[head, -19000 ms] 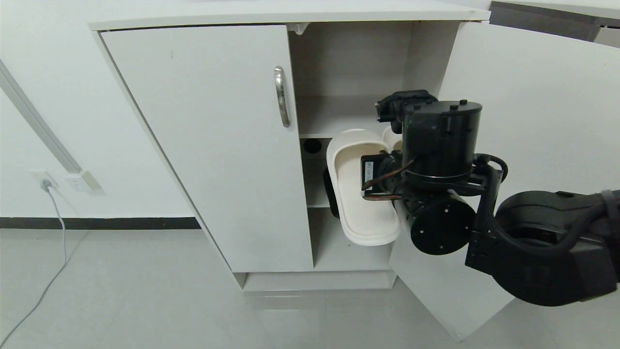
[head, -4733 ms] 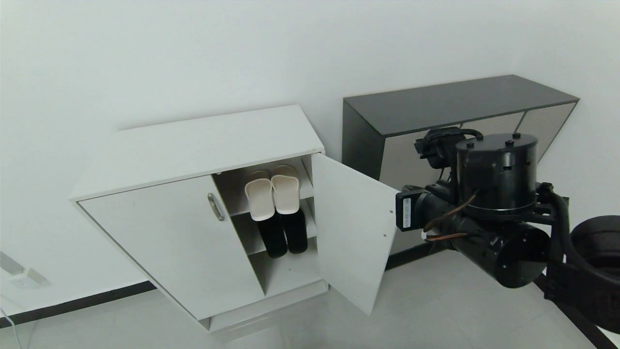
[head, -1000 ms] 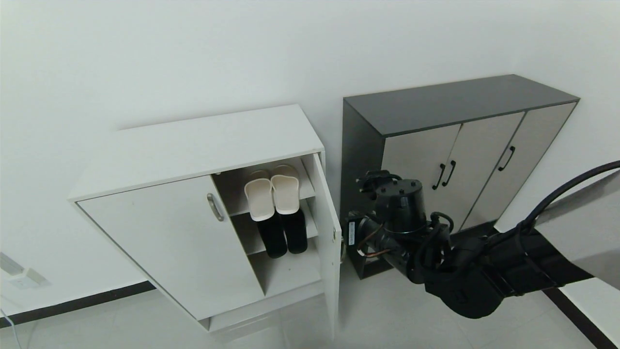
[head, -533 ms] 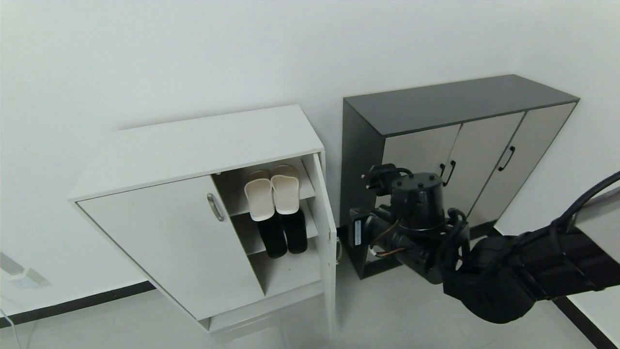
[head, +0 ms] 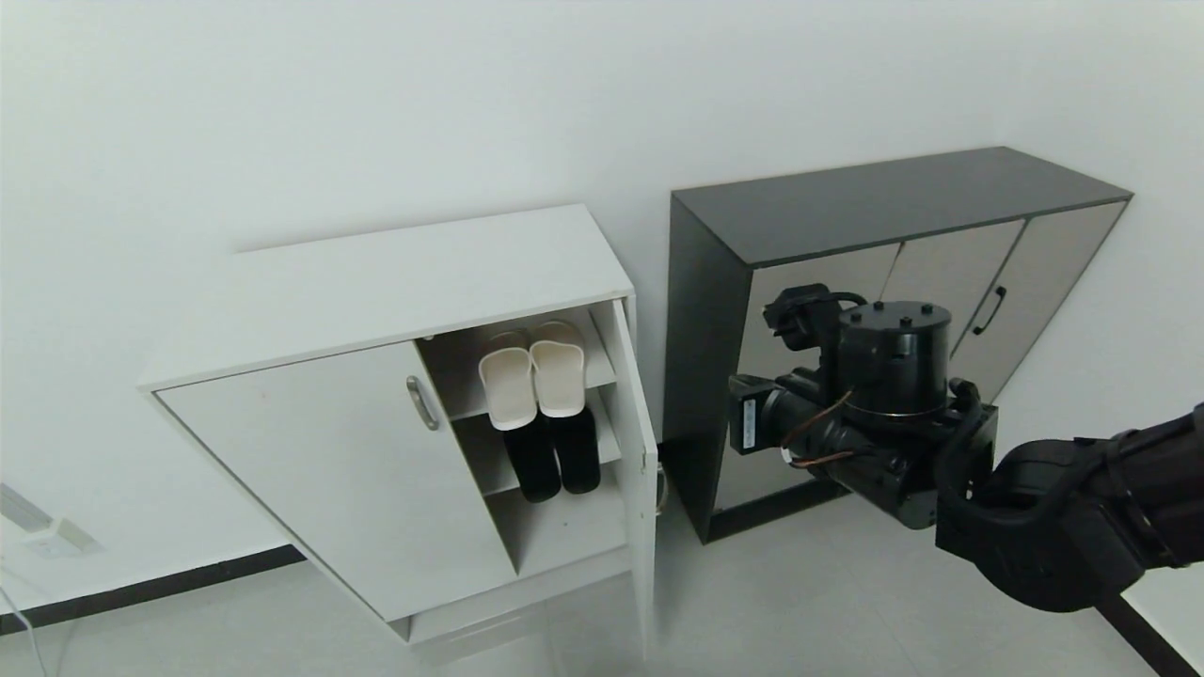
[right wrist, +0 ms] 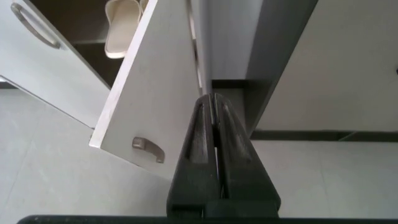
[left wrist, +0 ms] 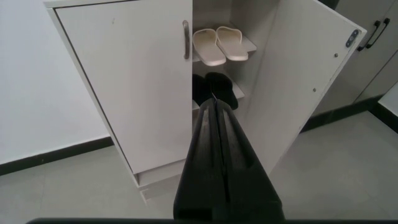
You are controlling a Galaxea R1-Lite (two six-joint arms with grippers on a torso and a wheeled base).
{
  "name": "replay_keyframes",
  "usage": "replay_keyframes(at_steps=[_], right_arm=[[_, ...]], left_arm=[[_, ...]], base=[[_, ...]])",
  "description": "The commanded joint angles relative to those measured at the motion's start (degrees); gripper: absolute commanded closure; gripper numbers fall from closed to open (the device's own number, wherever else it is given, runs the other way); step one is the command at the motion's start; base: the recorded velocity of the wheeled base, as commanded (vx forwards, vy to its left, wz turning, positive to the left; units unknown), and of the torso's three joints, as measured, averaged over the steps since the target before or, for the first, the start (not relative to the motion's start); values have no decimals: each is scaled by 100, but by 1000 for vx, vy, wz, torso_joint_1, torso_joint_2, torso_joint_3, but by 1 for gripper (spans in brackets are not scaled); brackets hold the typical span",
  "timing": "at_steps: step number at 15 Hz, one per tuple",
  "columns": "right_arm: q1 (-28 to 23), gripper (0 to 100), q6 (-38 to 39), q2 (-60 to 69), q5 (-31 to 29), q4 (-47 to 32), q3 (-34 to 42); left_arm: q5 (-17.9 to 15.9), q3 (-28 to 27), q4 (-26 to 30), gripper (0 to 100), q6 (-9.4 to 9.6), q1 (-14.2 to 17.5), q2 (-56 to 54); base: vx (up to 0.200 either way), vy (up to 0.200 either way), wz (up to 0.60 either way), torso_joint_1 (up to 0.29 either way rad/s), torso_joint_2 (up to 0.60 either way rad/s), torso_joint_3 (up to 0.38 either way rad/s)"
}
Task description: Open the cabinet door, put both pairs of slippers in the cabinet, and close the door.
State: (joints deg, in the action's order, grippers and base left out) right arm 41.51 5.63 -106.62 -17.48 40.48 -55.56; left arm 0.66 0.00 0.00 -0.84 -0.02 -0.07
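Right gripper (right wrist: 214,98) clenched shut on nothing, aimed just past the hinge side of the right door (right wrist: 149,93) of the white cabinet (head: 376,282), apart from it. In the head view, right arm (head: 884,376) at centre right of the frame, in front of a dark cabinet (head: 847,207). Left gripper (left wrist: 214,101) likewise closed and empty, pointing at the cabinet opening from well back.

Right door ajar, seen nearly edge-on at lower centre of the head view. Left door (head: 348,470) shut, its left-door handle (head: 420,402) just beside the gap. Inside, at centre frame: white slippers (head: 533,379) side by side on the upper shelf (head: 597,365). Black slippers (head: 555,461) directly below on the next shelf (head: 611,449). Near ends of both pairs reaching past the shelf edges.

Over the last few seconds: right door swung from wide open part way toward closing, with the right arm close by its outer face a second ago. Since then: arm drawn back toward the right of the frame, well apart from the door; door angle unchanged.

For the task: opening done, both pairs stowed, closing only partly done. Probably calls for another push on the outer face, near the right-door handle (right wrist: 148,149), to bring the door flush. Possible snag: protruding slipper ends stopping the door short.
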Motion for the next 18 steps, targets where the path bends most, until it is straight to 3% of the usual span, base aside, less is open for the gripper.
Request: replay_keyframes(at_steps=[1, 3, 18], right_arm=[[24, 100, -1, 18, 8, -6, 19], [15, 100, -1, 18, 17, 3, 37], [-758, 100, -695, -193, -203, -76, 222]], left_arm=[[4, 0, 0, 100, -4, 2, 7], [4, 0, 0, 100, -4, 2, 7], [4, 0, 0, 100, -4, 2, 7]], base=[[0, 0, 600, 2, 7, 7], [0, 0, 600, 10, 2, 5], [0, 0, 0, 0, 0, 0]])
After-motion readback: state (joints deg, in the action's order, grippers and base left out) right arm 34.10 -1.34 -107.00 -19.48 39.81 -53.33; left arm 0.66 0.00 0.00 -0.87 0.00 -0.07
